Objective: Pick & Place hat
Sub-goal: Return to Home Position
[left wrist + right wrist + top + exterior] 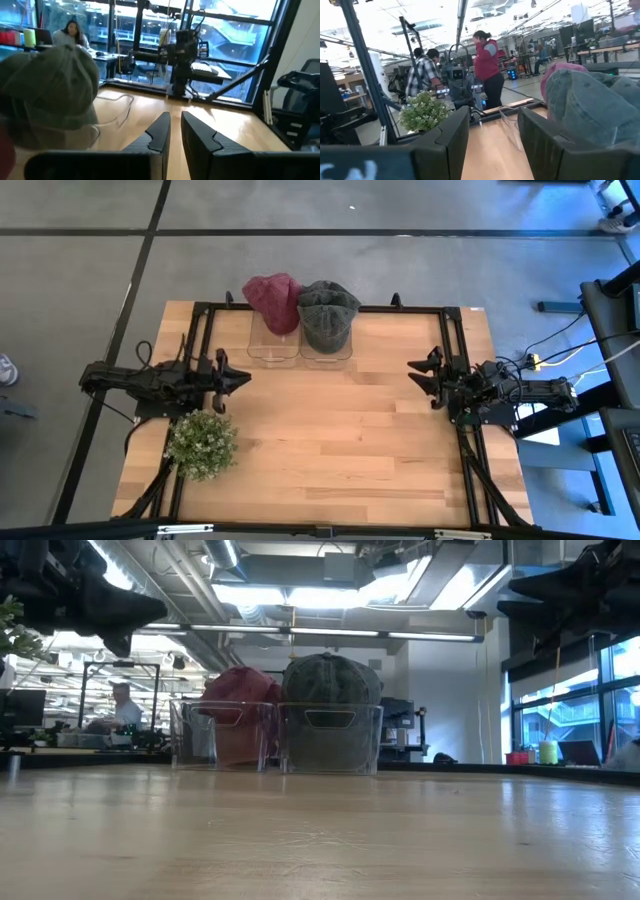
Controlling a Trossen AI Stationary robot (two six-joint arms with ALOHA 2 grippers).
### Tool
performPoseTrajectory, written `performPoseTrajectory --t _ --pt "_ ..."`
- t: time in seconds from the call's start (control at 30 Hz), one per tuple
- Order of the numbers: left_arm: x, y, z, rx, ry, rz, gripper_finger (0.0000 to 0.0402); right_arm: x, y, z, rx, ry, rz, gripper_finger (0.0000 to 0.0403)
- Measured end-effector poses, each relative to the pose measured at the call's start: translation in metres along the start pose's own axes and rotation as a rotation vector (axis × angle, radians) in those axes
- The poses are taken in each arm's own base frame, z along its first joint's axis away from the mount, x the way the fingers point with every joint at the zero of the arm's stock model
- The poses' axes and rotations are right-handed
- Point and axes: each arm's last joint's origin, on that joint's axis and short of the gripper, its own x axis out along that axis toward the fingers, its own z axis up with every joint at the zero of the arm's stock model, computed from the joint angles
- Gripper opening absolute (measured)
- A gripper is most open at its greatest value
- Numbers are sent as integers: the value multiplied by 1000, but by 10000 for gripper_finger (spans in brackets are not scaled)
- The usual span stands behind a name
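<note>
Since both caps sit in bins, prob. only parking the arms is left. Worktop (340, 450) is mostly bare wood. Left arm lies along the left edge and right arm along the right, both well apart from the bins. Bins stand side by side at the far edge: left bin (272, 352) w/ maroon cap (272, 300), right bin (326, 354) w/ dark cap (327, 310), both caps bulging above the rims. Plant (202, 443) stands just beside the left arm, on its near side. Left gripper (247, 377): fingers nearly together, thin slit, nothing held. Right gripper (412, 375): fingers apart, empty. Risks, imo: left arm swinging home could clip the plant & tip it. Caps ride high, so any knock to a bin could spill one out.
</note>
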Motion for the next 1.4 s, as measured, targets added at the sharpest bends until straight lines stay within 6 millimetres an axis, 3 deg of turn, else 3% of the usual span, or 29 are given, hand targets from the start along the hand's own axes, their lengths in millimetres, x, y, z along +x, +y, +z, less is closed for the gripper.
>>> performPoseTrajectory --t 0.23,0.43,0.7,0.97,1.4 --pt "1 0 -5 0 8 -21 43 0 0 -1 -4 5 -11 171" --pt "1 1 -8 46 33 4 43 -1 -3 -12 -33 115 -35 171" --pt "1 0 -9 57 43 -21 43 -2 -6 -17 -202 170 -102 171" --pt "1 0 -9 57 43 -21 43 -2 -6 -17 -99 167 -109 171" --pt "1 0 -9 57 43 -21 43 -2 -6 -17 -97 167 -108 171"
